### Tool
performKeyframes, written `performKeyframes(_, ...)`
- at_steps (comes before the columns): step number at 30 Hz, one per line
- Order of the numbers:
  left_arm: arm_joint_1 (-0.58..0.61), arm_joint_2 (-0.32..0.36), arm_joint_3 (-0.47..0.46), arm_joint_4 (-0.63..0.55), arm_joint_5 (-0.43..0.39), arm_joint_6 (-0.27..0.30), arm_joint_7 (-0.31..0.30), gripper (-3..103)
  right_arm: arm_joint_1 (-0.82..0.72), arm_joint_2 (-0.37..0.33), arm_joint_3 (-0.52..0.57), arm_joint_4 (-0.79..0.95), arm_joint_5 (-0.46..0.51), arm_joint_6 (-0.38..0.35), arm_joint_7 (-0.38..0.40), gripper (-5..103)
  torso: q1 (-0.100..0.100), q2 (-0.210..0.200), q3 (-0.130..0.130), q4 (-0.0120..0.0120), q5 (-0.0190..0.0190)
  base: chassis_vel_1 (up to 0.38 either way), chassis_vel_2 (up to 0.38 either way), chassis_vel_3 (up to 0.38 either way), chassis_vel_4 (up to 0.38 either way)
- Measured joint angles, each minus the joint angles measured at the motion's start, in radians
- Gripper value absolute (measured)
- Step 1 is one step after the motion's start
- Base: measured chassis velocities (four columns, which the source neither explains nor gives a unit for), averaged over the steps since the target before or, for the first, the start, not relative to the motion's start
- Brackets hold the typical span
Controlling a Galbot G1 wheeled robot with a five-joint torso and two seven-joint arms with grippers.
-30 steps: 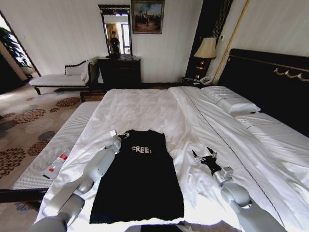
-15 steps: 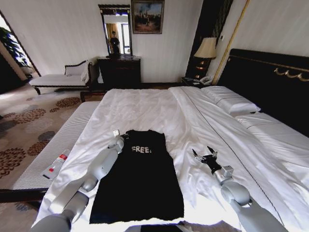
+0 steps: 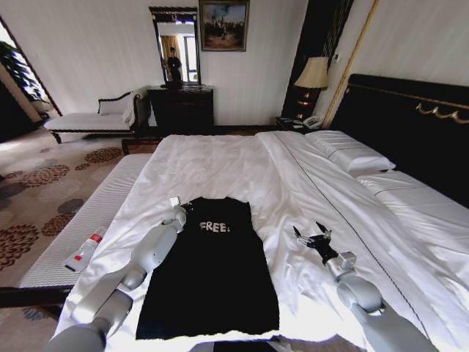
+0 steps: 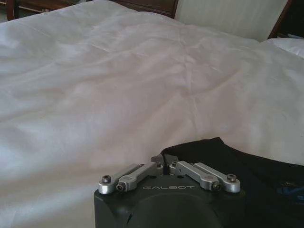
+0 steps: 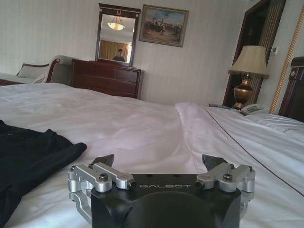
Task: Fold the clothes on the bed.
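The clothes are one black T-shirt (image 3: pixel 209 271) with white "FREE!" lettering, lying flat as a long rectangle near the front of the bed (image 3: pixel 242 158). My left gripper (image 3: pixel 179 207) sits at the shirt's far left corner. In the left wrist view its fingers (image 4: pixel 165 160) are shut, with the edge of the black cloth (image 4: pixel 247 166) at their tips. My right gripper (image 3: pixel 311 236) rests open on the white sheet, to the right of the shirt and apart from it. In the right wrist view its fingers (image 5: pixel 158 161) are spread, with the shirt (image 5: pixel 28 152) off to one side.
A striped bench (image 3: pixel 80 220) runs along the bed's left side with a small red and white item (image 3: pixel 84 249) on it. Pillows (image 3: pixel 348 150) and the black headboard (image 3: pixel 410 125) lie to the right. A dresser (image 3: pixel 182 108) and a lamp (image 3: pixel 313 73) stand at the far wall.
The left gripper has shifted very slightly at the shirt's corner. The right gripper has edged a touch to the right. The shirt lies as before.
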State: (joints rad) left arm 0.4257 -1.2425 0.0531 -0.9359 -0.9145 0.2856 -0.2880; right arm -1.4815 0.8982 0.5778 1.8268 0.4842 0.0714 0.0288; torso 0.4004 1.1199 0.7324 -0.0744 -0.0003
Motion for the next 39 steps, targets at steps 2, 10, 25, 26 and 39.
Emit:
performKeyframes(2, 0.0, 0.016, -0.001, -0.027, -0.019, -0.001, -0.008, 0, 0.003, 0.0, -0.001, 0.0, 0.001, 0.001, -0.001, 100, 0.0, 0.0, 0.0, 0.0, 0.0, 0.0, 0.0, 0.0, 0.0)
performKeyframes(10, 0.02, 0.057, 0.007, -0.09, -0.092, 0.041, -0.052, 12, 0.014, 0.0, -0.016, 0.0, 0.001, 0.001, -0.002, 100, 0.0, 0.0, 0.0, 0.0003, 0.0002, 0.0, 0.0, 0.0, 0.0)
performKeyframes(25, 0.013, 0.041, 0.0, -0.065, -0.132, 0.108, -0.06, 72, 0.02, -0.001, -0.025, 0.002, 0.002, -0.005, 0.0, 100, 0.0, 0.0, 0.0, 0.0003, 0.0002, 0.0, 0.0, 0.0, 0.0)
performKeyframes(26, 0.013, 0.036, -0.002, -0.063, -0.135, 0.115, -0.061, 72, 0.02, -0.003, -0.024, 0.003, 0.002, -0.006, 0.0, 100, 0.0, 0.0, 0.0, 0.0001, 0.0002, 0.0, 0.0, 0.0, 0.0)
performKeyframes(39, 0.001, -0.006, -0.004, -0.037, -0.116, 0.115, -0.035, 85, 0.01, -0.009, -0.01, 0.009, 0.006, -0.011, 0.003, 100, 0.0, 0.0, 0.0, 0.0001, 0.0003, 0.0, 0.0, 0.0, 0.0)
